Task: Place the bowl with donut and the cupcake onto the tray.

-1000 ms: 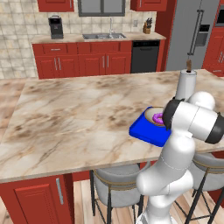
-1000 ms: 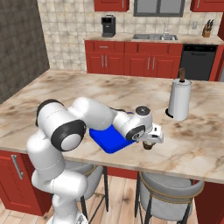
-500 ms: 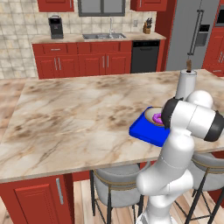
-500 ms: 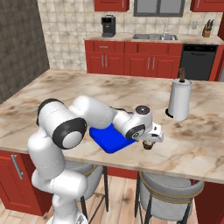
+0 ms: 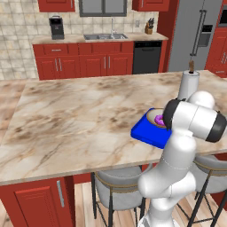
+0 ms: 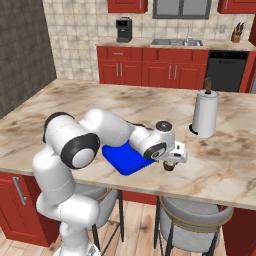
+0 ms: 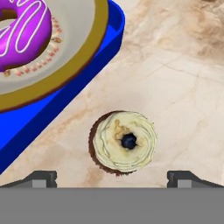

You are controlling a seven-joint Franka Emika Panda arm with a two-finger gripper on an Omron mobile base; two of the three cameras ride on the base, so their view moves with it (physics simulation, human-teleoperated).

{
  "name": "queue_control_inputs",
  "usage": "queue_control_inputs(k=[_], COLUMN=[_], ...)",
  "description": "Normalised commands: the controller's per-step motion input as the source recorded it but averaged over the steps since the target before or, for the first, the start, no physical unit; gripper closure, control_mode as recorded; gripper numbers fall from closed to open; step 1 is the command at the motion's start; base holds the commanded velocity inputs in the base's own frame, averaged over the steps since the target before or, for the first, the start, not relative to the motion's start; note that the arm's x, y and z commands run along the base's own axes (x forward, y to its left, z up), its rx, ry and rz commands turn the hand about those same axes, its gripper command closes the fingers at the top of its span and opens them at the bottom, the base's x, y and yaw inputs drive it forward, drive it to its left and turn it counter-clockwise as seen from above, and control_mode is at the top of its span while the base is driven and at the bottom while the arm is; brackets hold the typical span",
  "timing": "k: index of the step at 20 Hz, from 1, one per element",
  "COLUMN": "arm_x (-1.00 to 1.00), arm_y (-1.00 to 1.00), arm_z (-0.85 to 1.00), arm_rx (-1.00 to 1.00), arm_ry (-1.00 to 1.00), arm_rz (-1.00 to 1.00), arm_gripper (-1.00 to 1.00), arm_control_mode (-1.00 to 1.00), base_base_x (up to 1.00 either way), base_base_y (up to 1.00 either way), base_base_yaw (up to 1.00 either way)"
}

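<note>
The cupcake (image 7: pixel 123 142) stands on bare marble counter (image 7: pixel 175 87) with open room on three sides, and the two fingertips (image 7: pixel 41 178) stand wide apart, one to each side of it. The blue tray (image 7: pixel 65 103) edge lies just beside it. A paper towel roll (image 6: pixel 205 113) stands well apart.

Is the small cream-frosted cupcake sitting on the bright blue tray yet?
No: in the hand view the small cream-frosted cupcake sits on the marble counter, apart from the bright blue tray's edge.
</note>
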Motion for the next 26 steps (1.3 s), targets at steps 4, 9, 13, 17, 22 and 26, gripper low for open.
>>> queue_control_inputs(k=[4,9,13,17,22,26], arm_x=[0.06,0.05,0.02,0.02,0.04,0.07], arm_y=[0.00,-0.01,-0.07,-0.09,-0.06,-0.03], arm_z=[-0.08,-0.07,-0.07,-0.08,-0.04,0.00], arm_rx=[0.00,0.00,0.00,0.00,0.00,0.00], arm_ry=[0.00,0.00,0.00,0.00,0.00,0.00], arm_rz=[0.00,0.00,0.00,0.00,0.00,0.00], arm_gripper=[-1.00,-1.00,-1.00,-1.00,-1.00,-1.00], arm_control_mode=[-1.00,-1.00,-1.00,-1.00,-1.00,-1.00], base_base_x=[0.00,0.00,0.00,0.00,0.00,0.00], base_base_y=[0.00,0.00,0.00,0.00,0.00,0.00], base_base_yaw=[0.00,0.00,0.00,0.00,0.00,0.00])
